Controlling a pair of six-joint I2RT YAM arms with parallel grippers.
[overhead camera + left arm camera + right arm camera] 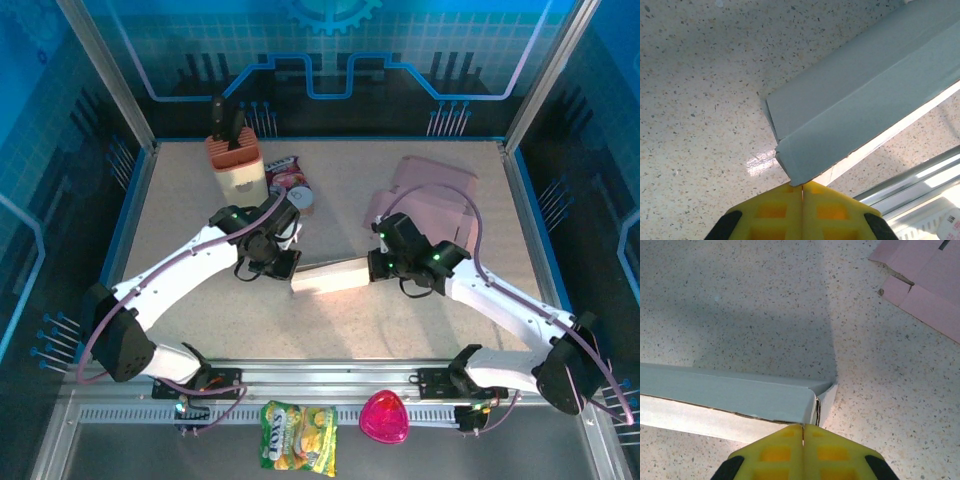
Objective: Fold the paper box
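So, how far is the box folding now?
Done: the white box already forms a long closed shape on the table. In hand: left and right jaws, both shut, sit at its two ends. Left: the end seam by the right jaws shows a dark gap, so it seems not fully tucked.

Both arms reach inward over the table, grippers shut and pointing mostly downward.

The left arm (175, 275) stretches forward and inward from its base, its white link ending in a black wrist bent downward. The left gripper (289, 264) sits well above the table, its tip aimed nearly straight down; the right gripper (373, 266) is at about the same height with a gap between them. The right arm (500, 300) mirrors this pose, with its elbow outward and its wrist turned in. In the left wrist view the yellow fingers (775, 212) meet along a thin seam; in the right wrist view the fingers (832, 454) are pressed together the same way.
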